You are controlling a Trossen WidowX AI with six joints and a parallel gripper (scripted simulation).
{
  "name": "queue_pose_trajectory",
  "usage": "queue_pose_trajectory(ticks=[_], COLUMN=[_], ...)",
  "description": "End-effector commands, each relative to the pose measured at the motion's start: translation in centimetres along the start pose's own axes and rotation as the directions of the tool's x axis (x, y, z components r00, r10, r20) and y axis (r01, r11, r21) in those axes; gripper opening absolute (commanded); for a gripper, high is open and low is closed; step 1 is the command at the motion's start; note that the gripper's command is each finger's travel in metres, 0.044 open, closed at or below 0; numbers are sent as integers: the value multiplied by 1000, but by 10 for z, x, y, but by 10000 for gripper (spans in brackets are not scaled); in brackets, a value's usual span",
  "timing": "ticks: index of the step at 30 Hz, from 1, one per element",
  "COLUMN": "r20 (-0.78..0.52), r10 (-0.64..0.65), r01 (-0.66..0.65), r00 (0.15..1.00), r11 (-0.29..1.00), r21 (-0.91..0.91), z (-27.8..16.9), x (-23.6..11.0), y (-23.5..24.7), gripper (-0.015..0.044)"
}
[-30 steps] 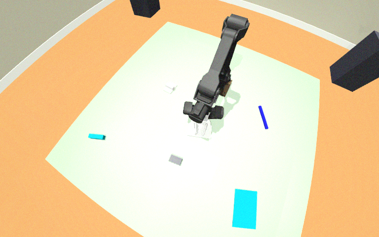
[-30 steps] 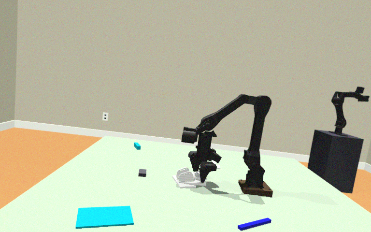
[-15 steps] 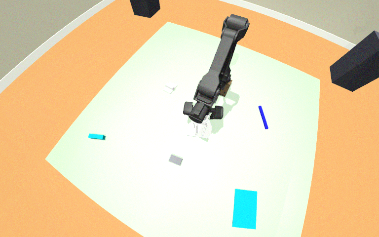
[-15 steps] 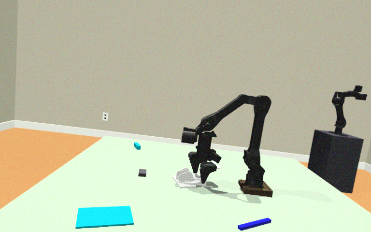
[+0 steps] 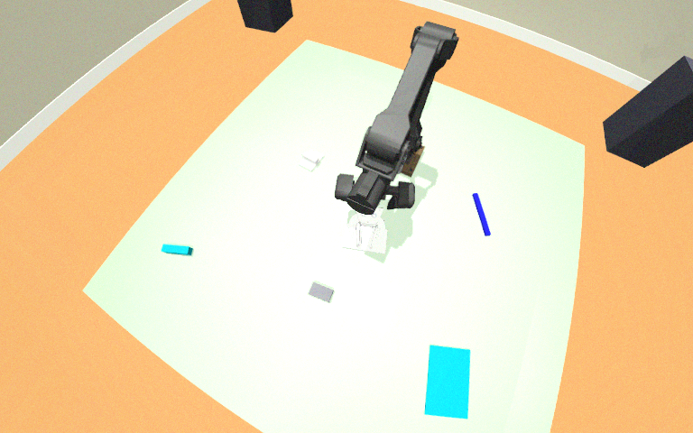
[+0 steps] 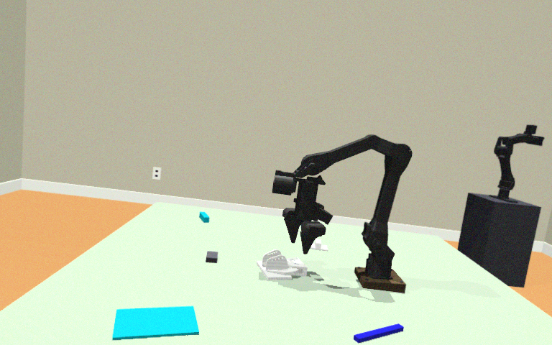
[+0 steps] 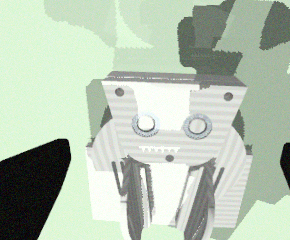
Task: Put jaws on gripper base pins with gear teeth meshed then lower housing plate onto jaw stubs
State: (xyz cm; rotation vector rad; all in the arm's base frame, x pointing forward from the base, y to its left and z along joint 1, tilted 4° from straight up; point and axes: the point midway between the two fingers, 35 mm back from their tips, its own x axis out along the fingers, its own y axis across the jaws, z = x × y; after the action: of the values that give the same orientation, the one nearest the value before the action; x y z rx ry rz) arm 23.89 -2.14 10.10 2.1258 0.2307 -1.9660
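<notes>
My gripper is open and empty above the white assembly, one finger at each side in the wrist view. The white housing plate lies on the gripper base, and a stub shows in each of its two ringed holes. It looks roughly level; a gap beneath cannot be judged. The left jaw and right jaw reach out from under the plate, side by side and apart. The pins and most of the gear teeth are hidden beneath the plate.
A small white part lies apart from the assembly. A grey block, a cyan bar, a cyan sheet and a blue bar lie around it.
</notes>
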Motion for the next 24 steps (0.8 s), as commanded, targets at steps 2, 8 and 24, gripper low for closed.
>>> queue_pose_trajectory(ticks=[2,8,24], r20=[-4,7,8], r10=[1,-9,-9], r01=[-1,9,9], r00=[1000,1000,1000], r11=[1000,1000,1000], r21=[0,2,3], z=[0,37,39], x=[-5,-61,-63], y=[0,-16,-17], gripper=[440,440,440])
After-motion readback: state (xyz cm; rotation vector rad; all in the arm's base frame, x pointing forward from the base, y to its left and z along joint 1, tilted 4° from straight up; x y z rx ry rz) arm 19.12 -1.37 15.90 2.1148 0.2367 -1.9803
